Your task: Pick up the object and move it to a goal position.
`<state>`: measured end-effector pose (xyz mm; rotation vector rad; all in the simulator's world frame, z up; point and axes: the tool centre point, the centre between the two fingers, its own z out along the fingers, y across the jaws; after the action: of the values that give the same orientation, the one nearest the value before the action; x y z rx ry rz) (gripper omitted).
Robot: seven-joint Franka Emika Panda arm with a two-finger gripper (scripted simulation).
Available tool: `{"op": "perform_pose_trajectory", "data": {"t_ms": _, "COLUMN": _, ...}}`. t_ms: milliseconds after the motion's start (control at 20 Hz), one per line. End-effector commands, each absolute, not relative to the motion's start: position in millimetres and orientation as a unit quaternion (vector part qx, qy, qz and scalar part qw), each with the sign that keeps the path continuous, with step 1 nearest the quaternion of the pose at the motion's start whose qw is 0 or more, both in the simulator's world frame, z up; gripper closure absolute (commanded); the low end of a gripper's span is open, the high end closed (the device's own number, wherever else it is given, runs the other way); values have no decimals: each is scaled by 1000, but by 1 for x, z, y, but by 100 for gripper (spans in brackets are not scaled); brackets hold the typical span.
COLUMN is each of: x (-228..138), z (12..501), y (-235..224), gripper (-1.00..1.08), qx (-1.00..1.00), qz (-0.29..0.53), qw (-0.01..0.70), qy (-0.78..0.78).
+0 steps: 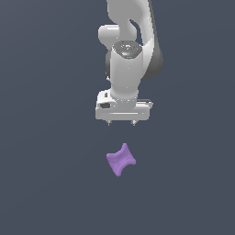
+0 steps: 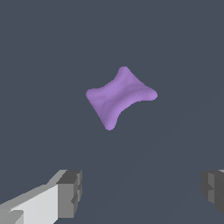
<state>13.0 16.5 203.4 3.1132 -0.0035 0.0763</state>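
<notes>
Below the wide-open, empty gripper, the purple bow-tie lump is lying free on the dark floor, so the arm is best descending centred, closing across its pinched waist.

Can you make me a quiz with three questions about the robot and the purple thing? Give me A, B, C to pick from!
1. Where is the purple object in the exterior view?
A. Below the gripper, apart from it
B. Pinched between the fingers
C. On top of the arm

2. What colour is the object?
A. Green
B. Purple
C. Orange

3. How is the gripper right now?
A. Shut on the object
B. Shut on nothing
C. Open, holding nothing

Answers: 1 A, since dark floor shows between gripper and object. 2 B, purple in both views. 3 C, since the wrist view shows the fingers spread far apart with nothing between.
</notes>
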Motion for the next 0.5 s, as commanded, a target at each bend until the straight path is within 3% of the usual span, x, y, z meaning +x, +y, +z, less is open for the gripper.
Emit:
{"op": "perform_pose_trajectory", "data": {"t_ms": 0, "x": 16, "z": 200, "y": 16, "gripper": -92, "qx": 1000, "qz": 24, "qw": 12, "qy": -15}}
{"op": "perform_pose_trajectory", "data": {"t_ms": 450, "x": 34, "z": 181, "y": 15, "gripper": -92, "qx": 994, "qz": 19, "qw": 5, "qy": -103}}
